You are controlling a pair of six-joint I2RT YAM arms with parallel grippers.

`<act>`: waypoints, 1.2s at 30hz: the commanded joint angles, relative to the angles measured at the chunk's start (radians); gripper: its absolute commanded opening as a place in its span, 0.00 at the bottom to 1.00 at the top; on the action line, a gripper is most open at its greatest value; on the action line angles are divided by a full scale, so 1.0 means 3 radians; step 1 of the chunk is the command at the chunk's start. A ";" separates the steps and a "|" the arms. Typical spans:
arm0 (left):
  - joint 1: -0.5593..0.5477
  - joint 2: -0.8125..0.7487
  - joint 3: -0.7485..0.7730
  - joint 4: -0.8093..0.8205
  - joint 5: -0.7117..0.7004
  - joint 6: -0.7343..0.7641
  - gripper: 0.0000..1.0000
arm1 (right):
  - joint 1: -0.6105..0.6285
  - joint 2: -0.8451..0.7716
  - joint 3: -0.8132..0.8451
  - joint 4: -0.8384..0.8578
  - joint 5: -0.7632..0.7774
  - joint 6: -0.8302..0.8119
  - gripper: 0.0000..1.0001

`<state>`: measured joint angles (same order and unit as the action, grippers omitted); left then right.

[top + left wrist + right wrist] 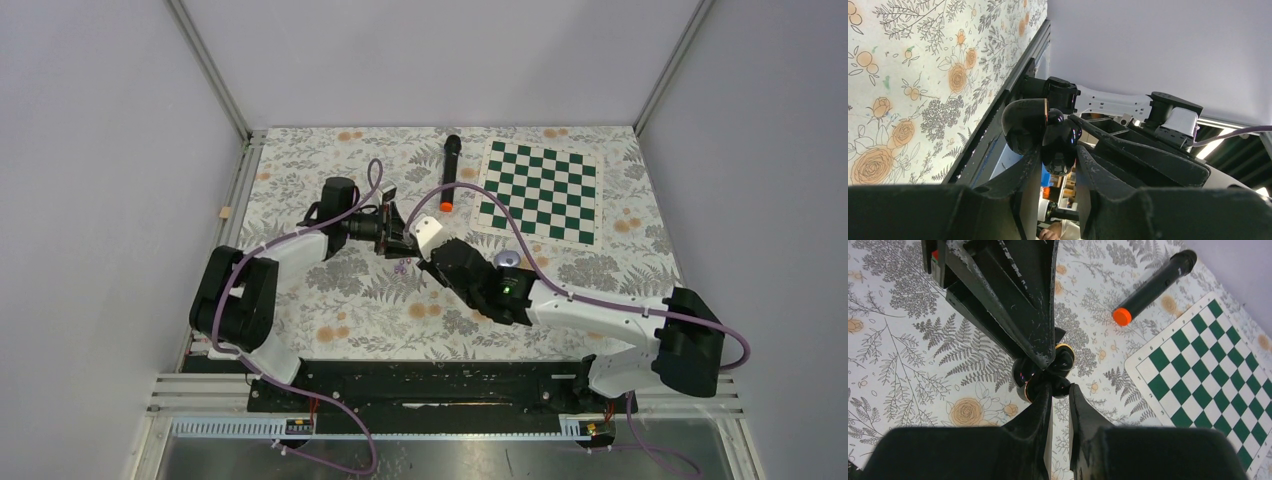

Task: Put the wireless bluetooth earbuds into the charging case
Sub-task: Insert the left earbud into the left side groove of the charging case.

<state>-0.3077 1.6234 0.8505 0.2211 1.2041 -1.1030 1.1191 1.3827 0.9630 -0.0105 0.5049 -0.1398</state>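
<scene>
In the middle of the table, above the floral cloth, my two grippers meet tip to tip. My left gripper [403, 243] [1059, 150] is shut on the glossy black charging case [1060, 145] [1024, 379]. The case's domed, orange-rimmed lid [1020, 125] hangs open beside my finger. My right gripper [425, 258] [1059, 388] is nearly shut on a small glossy black piece [1062, 384] at the case's mouth. It looks like a black earbud, though it is hard to tell apart from the case. A few tiny purple things [402, 265] lie on the cloth just below the grippers.
A long black microphone [450, 170] [1153, 287] with an orange end lies behind the grippers. A green and white chessboard [540, 190] [1213, 375] lies at the back right. A white part of my right gripper shows by the fingertips, and a grey dome [507, 259] beside my right forearm.
</scene>
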 commanded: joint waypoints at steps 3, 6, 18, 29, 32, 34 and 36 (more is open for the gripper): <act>0.0034 -0.0208 0.0340 -0.0665 -0.0081 0.0696 0.00 | 0.0050 -0.0280 -0.0195 0.0224 -0.0019 -0.0251 0.00; 0.0034 -0.0228 0.0343 -0.0732 -0.0051 0.0804 0.00 | 0.0049 -0.0421 -0.0227 0.0252 0.0105 -0.0178 0.00; 0.0008 -0.0490 0.0455 -0.0973 0.0193 0.1322 0.00 | -0.0072 -0.0927 -0.0433 0.0002 0.0573 0.0615 0.00; -0.0035 -0.0816 0.0412 -0.0990 0.0429 0.1720 0.00 | -0.0491 -0.1409 -0.0616 -0.0260 -0.0059 0.1556 0.00; -0.0049 -0.0785 0.0461 -0.0989 0.0396 0.1714 0.00 | -0.0488 -0.1410 -0.0552 -0.0378 -0.0070 0.1633 0.00; -0.0065 -0.0767 0.0480 -0.0992 0.0383 0.1712 0.00 | -0.0489 -0.1418 -0.0554 -0.0395 -0.0083 0.1654 0.00; -0.0081 -0.0770 0.0492 -0.0988 0.0384 0.1721 0.00 | -0.0487 -0.1431 -0.0590 -0.0339 -0.0124 0.1639 0.00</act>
<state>-0.3206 1.3914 0.9401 -0.1093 1.2873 -0.6186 0.9749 0.9695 0.7780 -0.1158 0.4999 0.3084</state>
